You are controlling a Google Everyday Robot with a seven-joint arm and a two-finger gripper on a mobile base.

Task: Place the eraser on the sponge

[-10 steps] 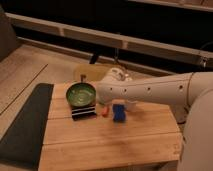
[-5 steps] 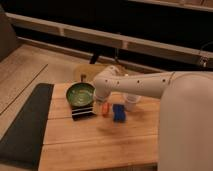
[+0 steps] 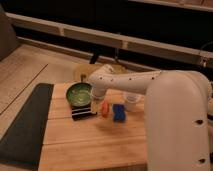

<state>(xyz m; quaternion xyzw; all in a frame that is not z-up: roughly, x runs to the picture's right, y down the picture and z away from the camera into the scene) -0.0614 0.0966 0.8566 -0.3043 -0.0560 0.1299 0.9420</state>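
The eraser [image 3: 83, 113], a flat black bar with pale stripes, lies on the wooden table just in front of the green bowl [image 3: 79, 94]. The sponge [image 3: 119, 112], a small blue block, rests to its right. A small orange-red thing [image 3: 105, 108] sits between them. My white arm reaches in from the right, and its gripper [image 3: 94, 101] hangs at the bowl's right rim, just above the eraser's right end. The gripper is open with nothing in it, and its tips are partly hidden by the wrist.
A pale cup [image 3: 131, 102] stands behind the sponge, partly under my arm. A dark mat [image 3: 27, 125] lies along the wooden table's [image 3: 95, 145] left side. A round yellowish board [image 3: 87, 71] sits behind the bowl. My forearm fills the right side.
My arm has swung leftward and closer to the camera. The gripper has come lower at the bowl's right rim, over the eraser. The objects have not moved.
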